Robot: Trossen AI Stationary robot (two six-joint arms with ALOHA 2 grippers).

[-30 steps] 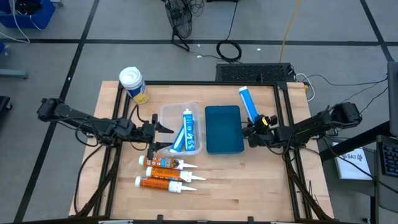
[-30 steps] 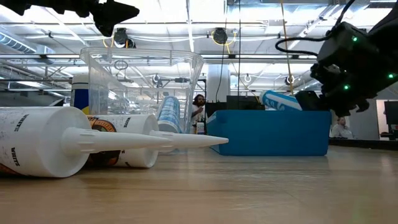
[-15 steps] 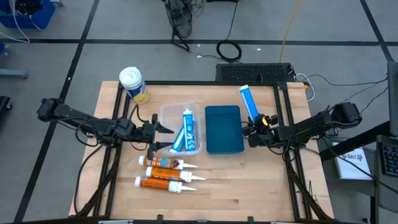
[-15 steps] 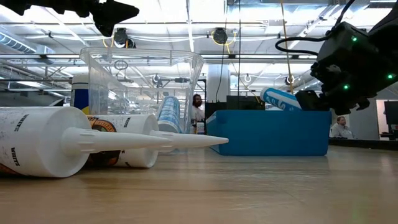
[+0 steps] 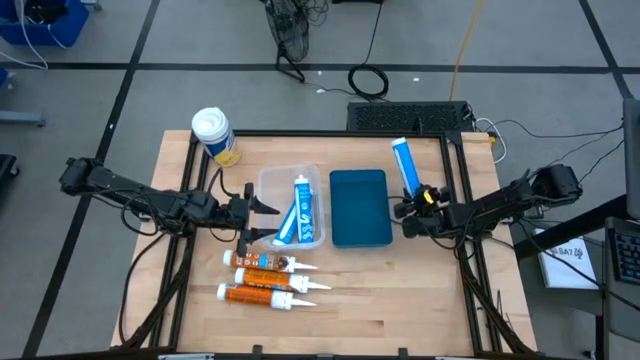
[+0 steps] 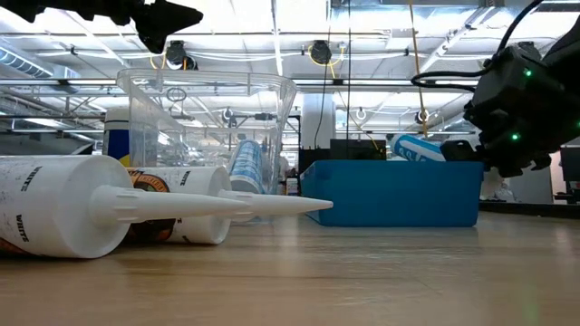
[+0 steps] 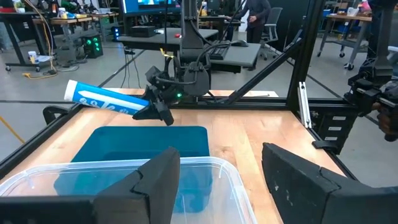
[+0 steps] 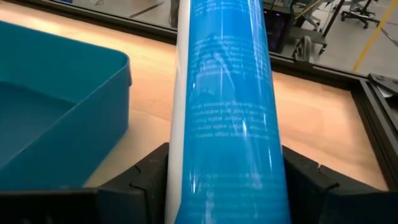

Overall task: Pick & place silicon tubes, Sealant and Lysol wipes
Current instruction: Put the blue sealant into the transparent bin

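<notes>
My right gripper is shut on a slim blue tube right of the blue bin; the tube also fills the right wrist view and shows in the left wrist view. My left gripper is open and empty at the left wall of the clear bin, which holds two blue tubes. Three orange cartridges with white nozzles lie on the table in front. The Lysol wipes canister stands upright at the far left. My right gripper pinches the blue tube near its near end between its two fingers, which lie across it. The tube is lifted clear of the table and slants up toward the far edge, its far end highest.
A black frame rail runs along the table's right edge. Bare wood lies at the near right. In the low view a cartridge's nozzle points toward the blue bin.
My right gripper has gone a little toward the table's right edge with the blue tube, still lifted; the tube has shifted away from the blue bin.
</notes>
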